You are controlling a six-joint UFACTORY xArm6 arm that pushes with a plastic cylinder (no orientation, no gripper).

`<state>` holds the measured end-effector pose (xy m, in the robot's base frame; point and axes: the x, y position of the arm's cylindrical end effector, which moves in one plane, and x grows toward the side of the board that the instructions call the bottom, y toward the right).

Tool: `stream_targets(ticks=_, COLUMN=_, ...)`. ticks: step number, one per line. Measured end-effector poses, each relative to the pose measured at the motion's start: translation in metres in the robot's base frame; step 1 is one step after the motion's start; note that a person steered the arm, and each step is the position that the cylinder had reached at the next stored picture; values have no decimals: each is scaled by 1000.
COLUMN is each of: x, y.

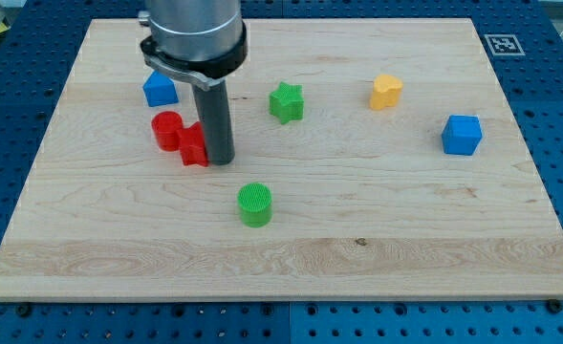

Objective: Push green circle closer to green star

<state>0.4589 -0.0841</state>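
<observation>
The green circle [255, 204] is a short cylinder lying on the wooden board below the middle. The green star [286, 102] lies above it and slightly to the right, well apart from it. My tip [221, 159] ends the dark rod and rests on the board to the upper left of the green circle and to the lower left of the green star. It stands right beside a red block [194, 145], on that block's right side.
A red cylinder [167, 129] touches the red block's left. A blue block [160, 89] lies at the upper left, a yellow block [386, 92] at the upper right, a blue cube [462, 135] at the right. The board's edge [281, 298] runs along the bottom.
</observation>
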Motion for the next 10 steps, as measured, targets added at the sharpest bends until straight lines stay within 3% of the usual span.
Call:
stream_targets(ticks=2, x=-3, y=-12)
stream_targets(ticks=5, x=77, y=0)
stream_targets(ticks=8, x=112, y=22)
stream_targets(ticks=10, x=100, y=56)
